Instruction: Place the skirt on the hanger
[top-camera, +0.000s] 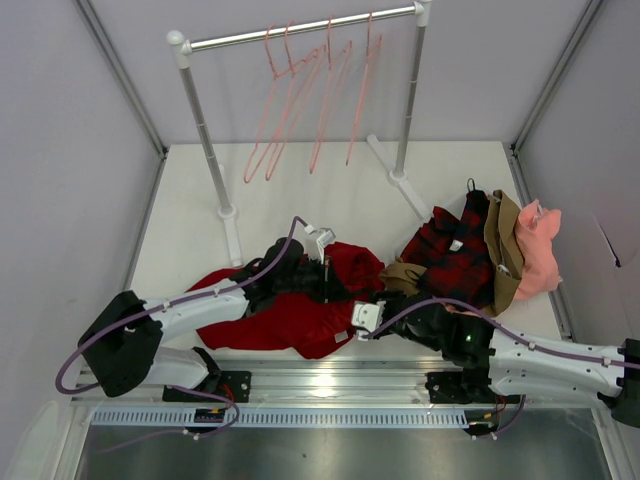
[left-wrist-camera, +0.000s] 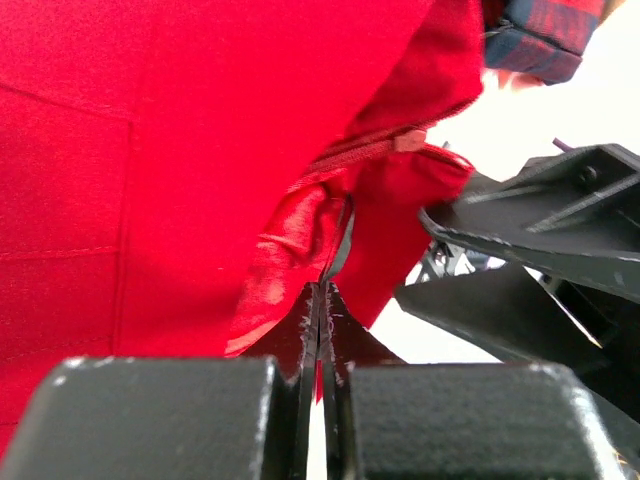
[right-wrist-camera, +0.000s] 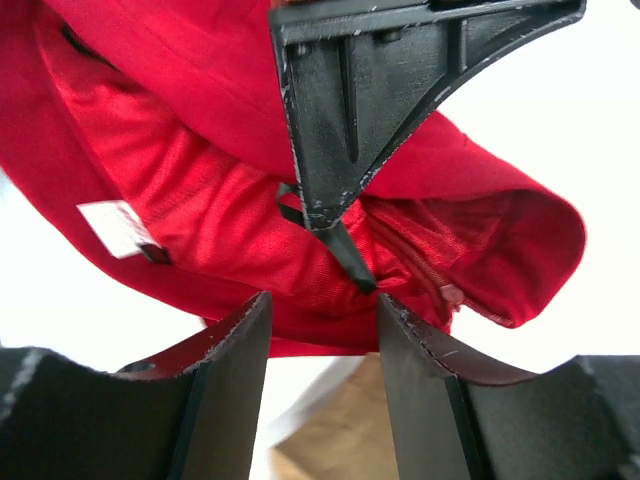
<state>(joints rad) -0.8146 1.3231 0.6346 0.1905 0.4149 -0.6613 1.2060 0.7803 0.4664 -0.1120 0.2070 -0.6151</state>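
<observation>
Left jaws clamping thin black ribbon loop of skirt (left-wrist-camera: 150, 150) at very tips. Right jaws gaping either side of same loop, not yet gripping. Risking slippery ribbon sliding out of left pinch when lifting toward hanger (top-camera: 285, 100), well beyond.

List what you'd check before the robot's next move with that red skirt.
1. Hold: left gripper shut on skirt, ok.
2. Second hold: right gripper open, cloth just ahead of it, not ok.
3. Free hanger: all four hang on the rail, not ok.
4. Lie of skirt: bunched on the table, not ok.
5. Skirt clear of tan cloth: cannot tell.
</observation>
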